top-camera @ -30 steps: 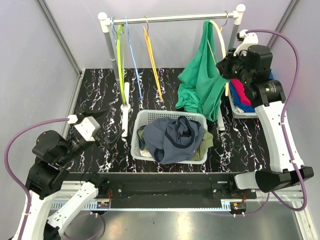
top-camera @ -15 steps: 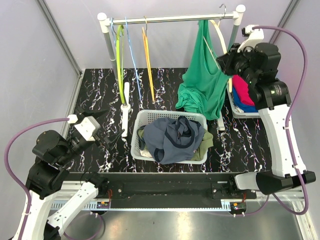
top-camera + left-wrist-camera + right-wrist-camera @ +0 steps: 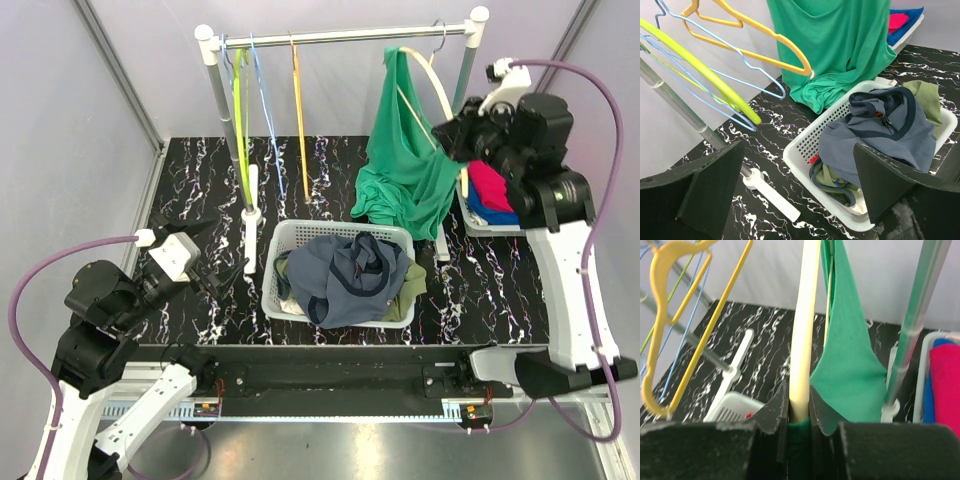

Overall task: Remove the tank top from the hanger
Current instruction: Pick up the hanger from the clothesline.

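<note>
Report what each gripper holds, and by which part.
The right gripper clamps the cream hanger carrying the green tank top, around the middle of one arm. The left gripper is open, holding nothing.

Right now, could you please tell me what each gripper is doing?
Left gripper: open, holding nothing.
Right gripper: closed on the cream hanger carrying the green tank top.

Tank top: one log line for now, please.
right end effector: shut on hanger | tank top: on hanger | left end effector: open, holding nothing | removal: not done
</note>
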Tool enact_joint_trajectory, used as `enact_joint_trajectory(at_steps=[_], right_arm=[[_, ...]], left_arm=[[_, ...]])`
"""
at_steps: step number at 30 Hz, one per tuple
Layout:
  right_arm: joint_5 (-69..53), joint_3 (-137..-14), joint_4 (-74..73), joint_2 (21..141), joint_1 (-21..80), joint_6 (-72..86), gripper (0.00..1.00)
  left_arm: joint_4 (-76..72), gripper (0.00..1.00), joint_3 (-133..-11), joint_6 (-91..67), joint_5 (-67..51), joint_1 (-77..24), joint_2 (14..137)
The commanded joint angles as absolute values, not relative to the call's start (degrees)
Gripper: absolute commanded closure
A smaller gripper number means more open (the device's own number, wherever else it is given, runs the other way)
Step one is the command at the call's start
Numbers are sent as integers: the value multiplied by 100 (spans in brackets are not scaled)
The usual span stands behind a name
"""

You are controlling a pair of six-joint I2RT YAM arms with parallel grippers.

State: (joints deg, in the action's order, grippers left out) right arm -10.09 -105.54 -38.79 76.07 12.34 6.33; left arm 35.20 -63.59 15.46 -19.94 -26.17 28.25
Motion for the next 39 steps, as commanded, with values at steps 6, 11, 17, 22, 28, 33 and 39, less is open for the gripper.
enact_joint_trajectory(at_steps=[6,11,17,22,28,33,39], right_arm=[[-1995,-10441,-4623,6004,1239,896,100],[-2425,-11767,-4501,5985,1230,993,100],[-2663,-13270,-4114,6407,1231,1204,100],[-2952,-13658,-3630,6460,1230,1502,100],[-3305,-13492,-3445,6249,1239,1608,100],[-3813,-13158,-3366,6091,1239,1714,100],[-3981,-13760,-2866,6248,1230,2153,100]], left_arm=[[3322,1,-6513,1389,-2056,-2584,2927],[3296,1,-6688,1292,-2101,-2566,3006],[3296,1,-6785,1239,-2153,-2531,2979],[3305,1,-6829,1213,-2180,-2505,2944],[3296,1,-6847,1152,-2250,-2479,2944],[3296,1,-6864,1125,-2294,-2443,2927],[3296,1,-6908,1116,-2320,-2408,2944]])
